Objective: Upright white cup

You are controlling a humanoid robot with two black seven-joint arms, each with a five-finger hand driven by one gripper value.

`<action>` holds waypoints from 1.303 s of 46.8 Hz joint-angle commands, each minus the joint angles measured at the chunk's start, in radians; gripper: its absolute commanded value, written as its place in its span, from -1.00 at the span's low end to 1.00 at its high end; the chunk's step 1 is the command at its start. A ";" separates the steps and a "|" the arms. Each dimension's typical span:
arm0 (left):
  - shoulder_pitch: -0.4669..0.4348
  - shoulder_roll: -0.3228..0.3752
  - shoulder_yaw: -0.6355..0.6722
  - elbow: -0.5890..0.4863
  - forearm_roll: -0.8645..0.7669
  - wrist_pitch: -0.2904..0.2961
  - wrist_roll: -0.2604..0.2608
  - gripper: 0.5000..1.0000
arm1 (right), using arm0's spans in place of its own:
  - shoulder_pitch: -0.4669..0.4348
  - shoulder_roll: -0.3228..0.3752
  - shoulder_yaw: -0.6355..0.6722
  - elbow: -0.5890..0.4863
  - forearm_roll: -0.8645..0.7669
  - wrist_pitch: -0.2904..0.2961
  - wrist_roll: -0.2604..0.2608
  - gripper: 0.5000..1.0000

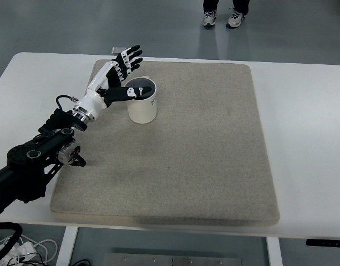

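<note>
Cup: the white cup (142, 103) stands upright in the upper left part of the frame, on the far left area of the mat, mouth facing up with a dark interior showing. A small dark marking sits on its right side, too small to read.
Left hand: the left hand (117, 76) is up and to the left of the cup, just beside its rim. Its fingers (131, 57) are spread apart and point toward the upper right, holding nothing. The thumb reaches across over the cup's open mouth; whether it touches the rim cannot be told.
Left arm: black, entering from the lower left edge of the frame and running diagonally up toward the cup, with a white forearm section just behind the hand.
Mat: a beige mat (214, 155) covers most of the middle of the table, and the cup rests on it.
Table: the white table (308, 138) spans the frame, bare white showing on both sides of the mat.
Floor item: a small flat grey object (119, 50) lies on the floor just past the table's far edge, above the hand.
Person: a pair of shoes (222, 19) shows at the top of the frame, on the grey floor.
</note>
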 commanded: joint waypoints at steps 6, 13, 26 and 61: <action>-0.014 0.006 -0.054 -0.013 -0.004 0.002 0.000 0.97 | 0.001 0.000 0.000 0.000 0.000 0.000 0.000 0.81; -0.052 0.006 -0.080 -0.009 -0.035 0.009 0.000 0.97 | 0.000 0.000 0.000 0.000 0.000 0.000 0.000 0.81; -0.183 0.025 -0.095 0.102 -0.309 0.011 0.000 0.97 | 0.000 0.000 0.000 0.000 0.000 0.000 0.000 0.81; -0.216 -0.008 -0.098 0.387 -0.719 -0.113 0.338 0.97 | 0.000 0.000 0.003 0.000 0.000 0.000 0.000 0.81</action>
